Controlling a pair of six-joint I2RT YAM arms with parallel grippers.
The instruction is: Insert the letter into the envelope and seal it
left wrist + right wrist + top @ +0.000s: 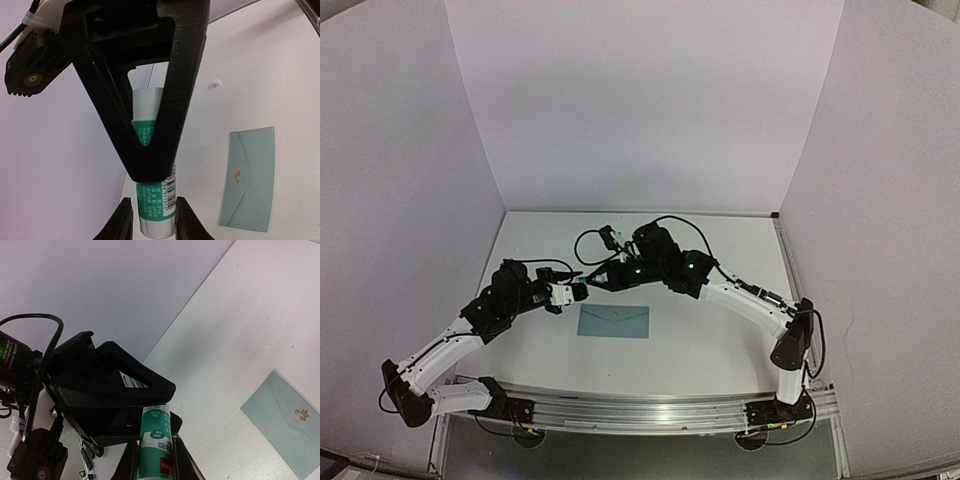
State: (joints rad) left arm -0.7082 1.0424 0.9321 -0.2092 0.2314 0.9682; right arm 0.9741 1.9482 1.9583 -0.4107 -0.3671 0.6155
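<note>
**A:** Top view?
**B:** Envelope [614, 321], flat, mid-table [720, 345]; all four edges free, with open surface to its right.
**A:** Left wrist?
**B:** Left gripper [154, 222] clenched on glue stick [156, 202]; envelope well apart.
**A:** Right wrist?
**B:** Right gripper [154, 462] clamped on the same stick.

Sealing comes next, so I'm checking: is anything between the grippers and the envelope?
Nothing visible does. The left gripper and right gripper both hold one glue stick, raised just beyond the envelope.
</note>
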